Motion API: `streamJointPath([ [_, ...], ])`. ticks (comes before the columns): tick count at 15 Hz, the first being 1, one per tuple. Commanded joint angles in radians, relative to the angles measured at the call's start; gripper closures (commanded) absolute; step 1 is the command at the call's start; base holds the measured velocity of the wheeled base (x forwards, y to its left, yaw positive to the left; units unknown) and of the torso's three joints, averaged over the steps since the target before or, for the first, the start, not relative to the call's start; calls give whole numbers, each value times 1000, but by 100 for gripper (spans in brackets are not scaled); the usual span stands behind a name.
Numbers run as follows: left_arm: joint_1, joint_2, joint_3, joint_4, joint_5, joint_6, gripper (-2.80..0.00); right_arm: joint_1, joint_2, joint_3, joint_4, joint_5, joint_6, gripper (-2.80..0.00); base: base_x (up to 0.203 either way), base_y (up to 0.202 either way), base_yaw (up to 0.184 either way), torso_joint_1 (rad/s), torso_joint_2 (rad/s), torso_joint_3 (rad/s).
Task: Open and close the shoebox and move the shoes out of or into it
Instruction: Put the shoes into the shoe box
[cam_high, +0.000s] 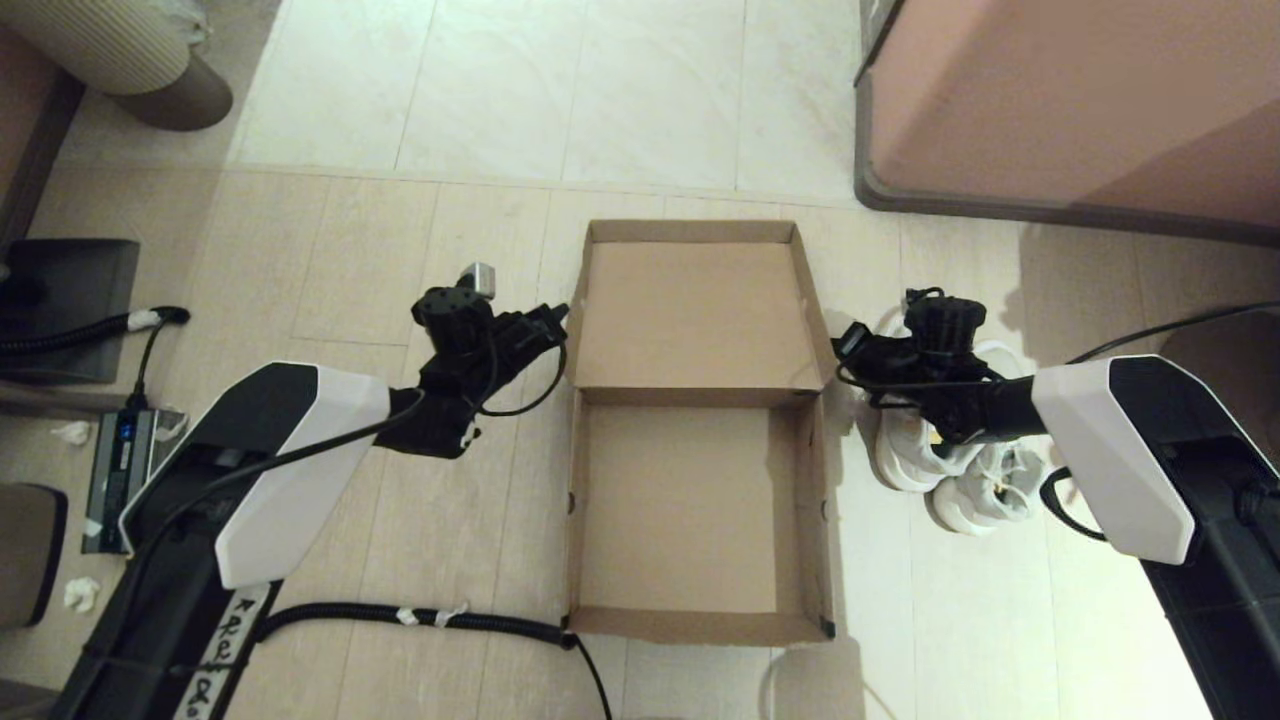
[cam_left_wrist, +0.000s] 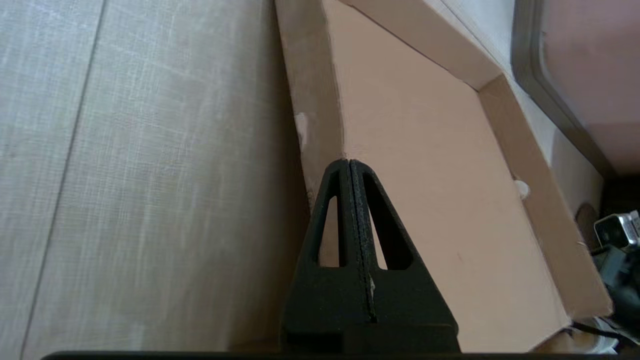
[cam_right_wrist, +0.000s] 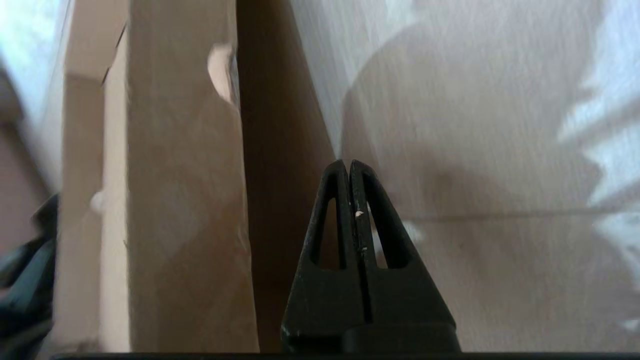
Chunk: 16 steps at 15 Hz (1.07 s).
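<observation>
The brown cardboard shoebox (cam_high: 692, 626) lies open and empty on the floor, its lid (cam_high: 690, 310) folded back flat on the far side. The white shoes (cam_high: 962, 482) stand side by side on the floor right of the box, partly hidden under my right arm. My left gripper (cam_high: 556, 318) is shut and empty, its tip at the lid's left wall (cam_left_wrist: 320, 100), seen close in the left wrist view (cam_left_wrist: 350, 163). My right gripper (cam_high: 848, 342) is shut and empty too, just outside the box's right wall (cam_right_wrist: 185, 200), above the floor (cam_right_wrist: 349, 163).
A large pinkish-brown cabinet (cam_high: 1080, 100) fills the back right. A black corrugated cable (cam_high: 420, 618) runs along the floor to the box's near left corner. A power strip (cam_high: 125, 450) and a dark object (cam_high: 60, 300) lie at the left.
</observation>
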<state>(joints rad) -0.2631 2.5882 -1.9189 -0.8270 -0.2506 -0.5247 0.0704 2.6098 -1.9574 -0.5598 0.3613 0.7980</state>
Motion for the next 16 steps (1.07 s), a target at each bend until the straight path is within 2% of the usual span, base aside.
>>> streamJointPath([
  [1, -6, 12, 1, -4, 0, -3, 0, 9, 10, -1, -5, 19, 43, 0, 0, 0, 0, 0, 0, 0],
  [3, -11, 17, 0, -1, -3, -2, 0, 13, 12, -6, -6, 57, 146, 0, 0, 0, 0, 0, 0, 0],
  [6, -22, 35, 0, -1, -6, -3, 0, 12, 14, -4, -7, 127, 195, 0, 0, 0, 0, 0, 0, 0],
  [8, -28, 38, 0, -1, -9, -3, 0, 12, 15, -3, -30, 160, 276, 0, 0, 0, 0, 0, 0, 0],
  [13, -33, 44, -2, 0, -10, -3, 0, -28, 33, -3, -193, 356, 534, 0, 0, 0, 0, 0, 0, 0],
  [16, -33, 47, -2, 0, -13, -3, 0, -56, 52, -3, -301, 511, 624, 0, 0, 0, 0, 0, 0, 0],
])
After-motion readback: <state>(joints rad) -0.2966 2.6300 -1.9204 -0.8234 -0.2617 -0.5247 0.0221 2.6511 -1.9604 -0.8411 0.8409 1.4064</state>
